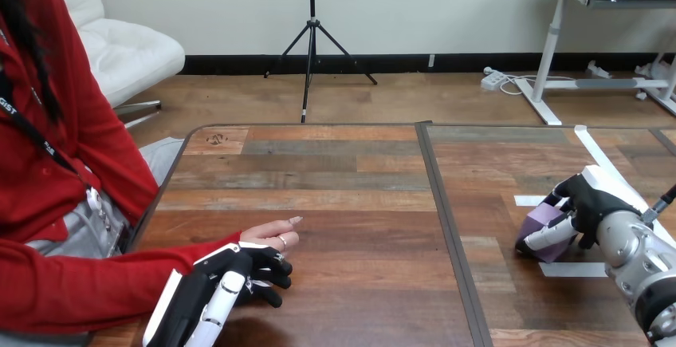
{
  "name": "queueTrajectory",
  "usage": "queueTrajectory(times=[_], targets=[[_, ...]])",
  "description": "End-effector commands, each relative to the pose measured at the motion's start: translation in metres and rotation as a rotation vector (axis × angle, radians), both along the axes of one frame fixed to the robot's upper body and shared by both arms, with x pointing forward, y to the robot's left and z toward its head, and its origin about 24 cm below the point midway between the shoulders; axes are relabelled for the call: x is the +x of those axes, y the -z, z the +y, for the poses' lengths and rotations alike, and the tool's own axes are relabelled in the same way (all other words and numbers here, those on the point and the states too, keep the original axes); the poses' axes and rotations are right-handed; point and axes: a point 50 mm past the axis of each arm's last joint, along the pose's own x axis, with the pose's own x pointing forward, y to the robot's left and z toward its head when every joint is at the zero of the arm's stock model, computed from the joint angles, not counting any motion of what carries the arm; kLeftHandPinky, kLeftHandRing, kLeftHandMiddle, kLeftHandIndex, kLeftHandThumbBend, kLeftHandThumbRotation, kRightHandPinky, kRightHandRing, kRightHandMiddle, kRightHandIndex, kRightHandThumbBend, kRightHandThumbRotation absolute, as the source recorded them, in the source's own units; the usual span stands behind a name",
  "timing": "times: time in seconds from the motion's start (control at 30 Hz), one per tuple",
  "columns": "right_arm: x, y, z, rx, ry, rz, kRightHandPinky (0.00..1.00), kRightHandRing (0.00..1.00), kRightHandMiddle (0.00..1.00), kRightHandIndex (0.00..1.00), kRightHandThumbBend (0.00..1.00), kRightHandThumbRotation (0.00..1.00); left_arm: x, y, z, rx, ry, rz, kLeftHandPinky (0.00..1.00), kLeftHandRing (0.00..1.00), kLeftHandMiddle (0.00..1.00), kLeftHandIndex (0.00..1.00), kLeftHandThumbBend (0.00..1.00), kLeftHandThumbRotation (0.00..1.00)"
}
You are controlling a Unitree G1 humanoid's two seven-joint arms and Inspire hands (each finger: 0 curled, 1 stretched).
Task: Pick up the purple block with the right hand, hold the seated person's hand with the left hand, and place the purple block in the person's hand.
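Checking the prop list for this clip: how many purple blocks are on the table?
1. The purple block is at the table's right side, among white tape marks, with the right hand curled round it. That hand may hide another behind it.

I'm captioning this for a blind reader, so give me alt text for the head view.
The robot's right hand has its fingers curled round a purple block at the table's right; its left hand touches the person's hand, which rests at the table's left.
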Motion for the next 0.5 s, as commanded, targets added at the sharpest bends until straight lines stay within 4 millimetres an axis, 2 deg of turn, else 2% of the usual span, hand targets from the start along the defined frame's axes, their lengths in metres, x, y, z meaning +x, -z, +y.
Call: queueTrajectory(times=[0.0, 0.47], targets=[[0.0075, -0.0114, 0.0015, 0.005, -0.008, -0.067, 0.41, 0.47, 0.52, 0.53, 0.7, 0.0, 0.0207, -0.0151, -0.0011, 0.016, 0.015, -0.082, 0.44, 0.57, 0.59, 0.55, 0.55, 0.83], [0.0083, -0.0126, 0.0034, 0.018, -0.018, -0.105, 0.4, 0.46, 0.51, 0.51, 0.73, 0.0, 0.0198, -0.016, -0.0005, 0.042, 0.016, -0.089, 0.43, 0.56, 0.58, 0.55, 0.56, 0.82]])
